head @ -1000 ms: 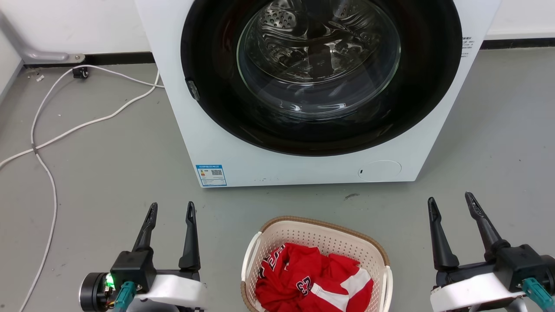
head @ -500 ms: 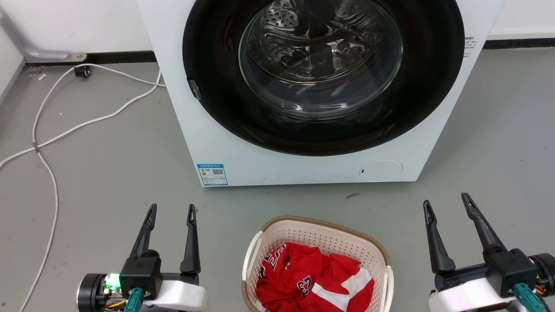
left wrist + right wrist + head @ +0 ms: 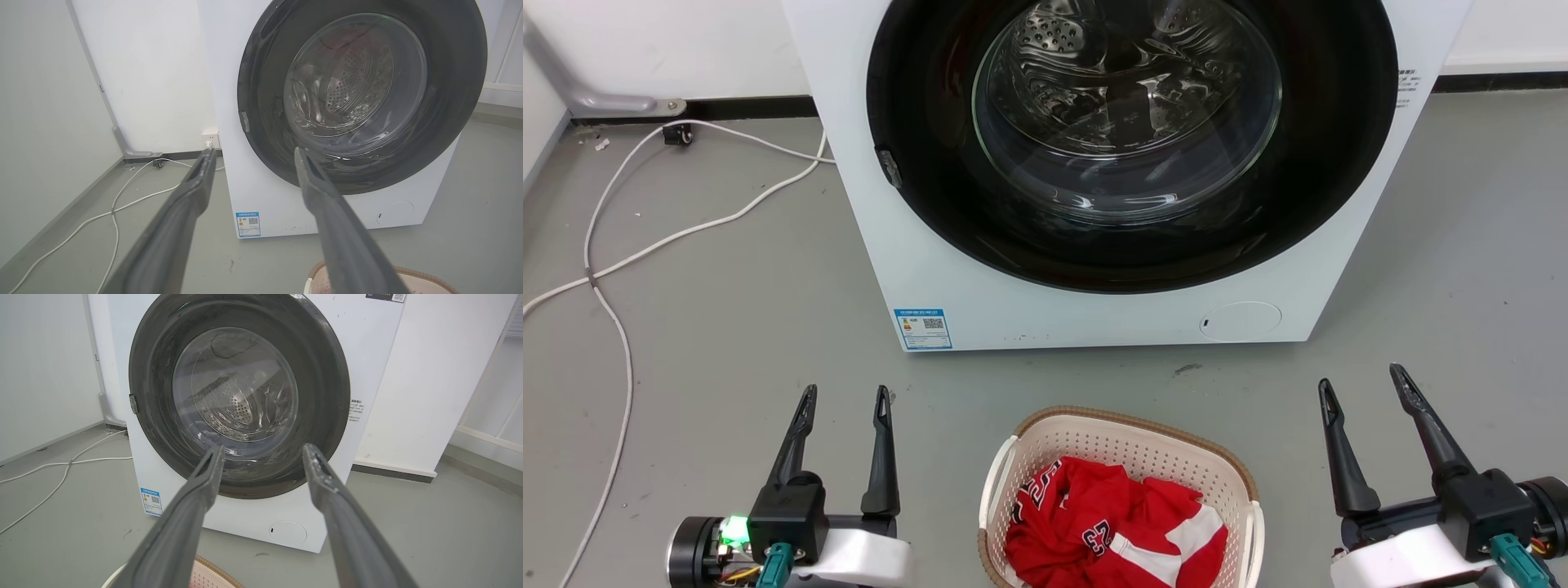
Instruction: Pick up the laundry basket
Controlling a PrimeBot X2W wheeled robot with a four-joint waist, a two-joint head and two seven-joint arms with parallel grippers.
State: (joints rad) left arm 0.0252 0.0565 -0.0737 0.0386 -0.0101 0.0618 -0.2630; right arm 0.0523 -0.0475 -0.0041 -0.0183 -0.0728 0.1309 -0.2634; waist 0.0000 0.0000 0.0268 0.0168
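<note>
We note a white cable point(image 3: 590, 280) on the floor, left of our left gripper point(image 3: 846, 390). That gripper's fingers stand apart and hold nothing. The basket point(image 3: 1125, 420) sits on the floor between our two grippers, touching neither, with a red garment point(image 3: 1111, 514) inside. Our right gripper point(image 3: 1361, 376) is likewise spread and empty. The washer point(image 3: 890, 253) stands ahead of both.
</note>
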